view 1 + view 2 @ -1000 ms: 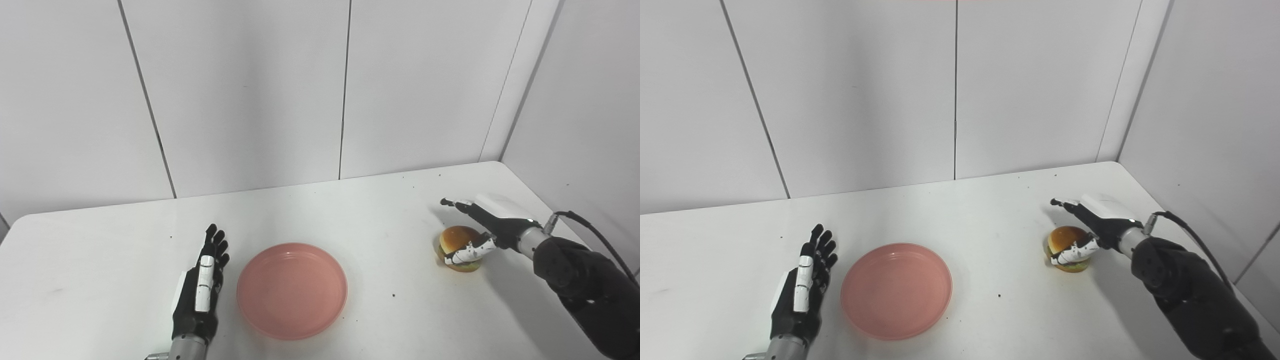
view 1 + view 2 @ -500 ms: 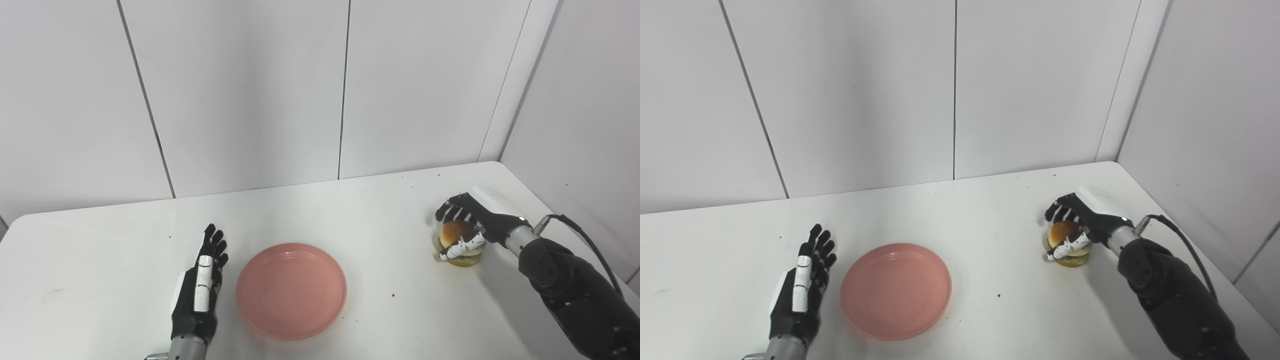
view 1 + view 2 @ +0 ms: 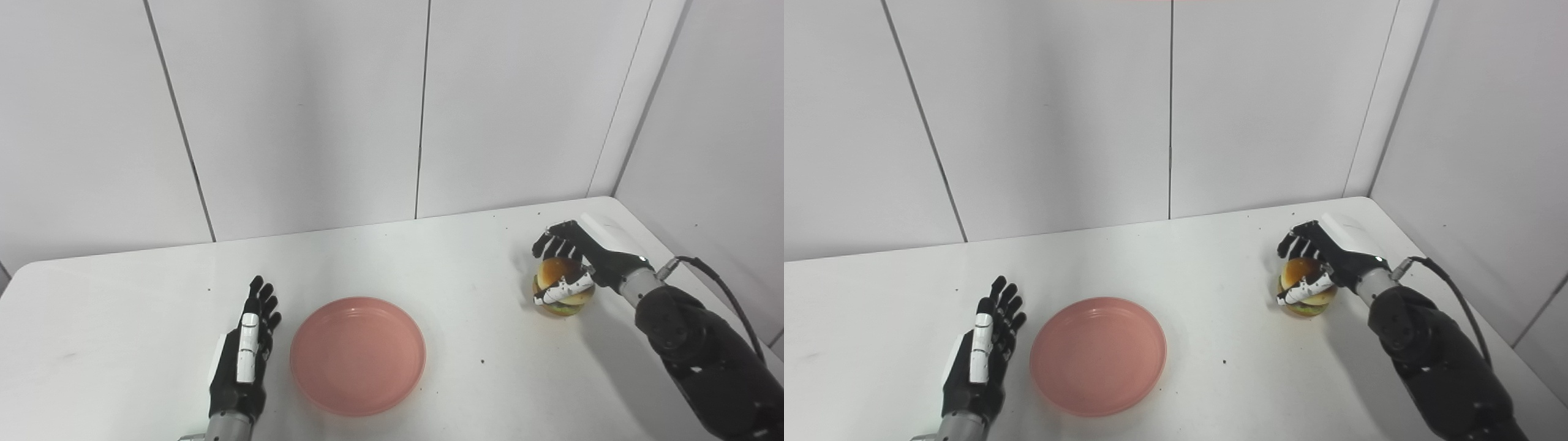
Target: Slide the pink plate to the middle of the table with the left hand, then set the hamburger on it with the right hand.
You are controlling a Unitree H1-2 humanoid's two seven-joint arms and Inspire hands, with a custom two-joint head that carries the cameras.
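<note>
The pink plate (image 3: 358, 355) lies flat on the white table (image 3: 122, 343), near the front middle. My left hand (image 3: 242, 367) rests open just left of the plate, fingers straight and pointing away, not touching it. The hamburger (image 3: 561, 293) is at the right side of the table. My right hand (image 3: 579, 260) is shut on the hamburger, fingers curled over the top bun and thumb across its front. The hamburger appears lifted slightly off the table. The same scene shows in the right eye view, with the plate (image 3: 1098, 355) and the hamburger (image 3: 1303, 294).
White wall panels stand behind the table and along its right side. The table's right edge runs close to my right forearm (image 3: 704, 361). A few small dark specks dot the tabletop (image 3: 482, 362).
My right hand closed its fingers over the hamburger and has drawn it slightly up and away. The left hand and the plate have stayed in place.
</note>
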